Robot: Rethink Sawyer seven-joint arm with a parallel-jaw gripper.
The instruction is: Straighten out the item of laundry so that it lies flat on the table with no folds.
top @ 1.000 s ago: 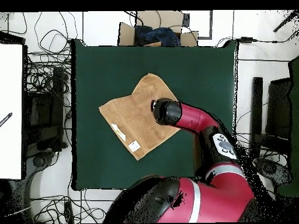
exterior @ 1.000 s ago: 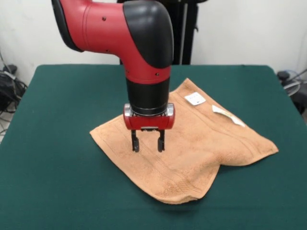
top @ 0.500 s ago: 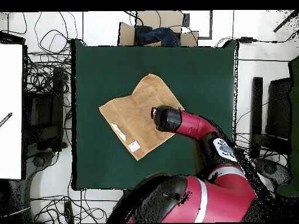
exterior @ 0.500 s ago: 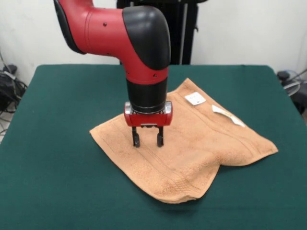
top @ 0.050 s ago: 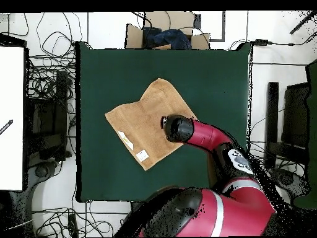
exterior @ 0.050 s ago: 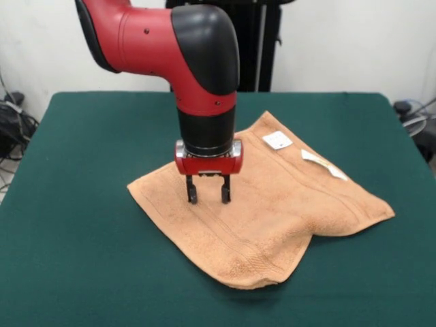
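The item of laundry (exterior @ 0.050 s ago: 272, 211) is a peach-orange terry towel spread on the dark green table (exterior @ 0.050 s ago: 75, 225), with a rounded fold bulging at its front corner and two small white tags near its far right edge. In the overhead view the item of laundry (top @ 0.050 s ago: 139, 121) lies mid-table (top @ 0.050 s ago: 99, 74) as a tilted square. My gripper (exterior @ 0.050 s ago: 207, 198) points straight down over the towel's left part, open, its fingertips (exterior @ 0.050 s ago: 191, 198) just above or touching the cloth, nothing between them. From overhead, the arm's black wrist hides the gripper (top @ 0.050 s ago: 176, 129).
Cables and equipment crowd the floor on both sides of the table in the overhead view. A cardboard box (top @ 0.050 s ago: 166, 32) sits beyond the table's top edge. A white surface (top @ 0.050 s ago: 11, 118) lies at the far left.
The gripper has shifted slightly farther back over the towel, staying open. The towel has not moved.
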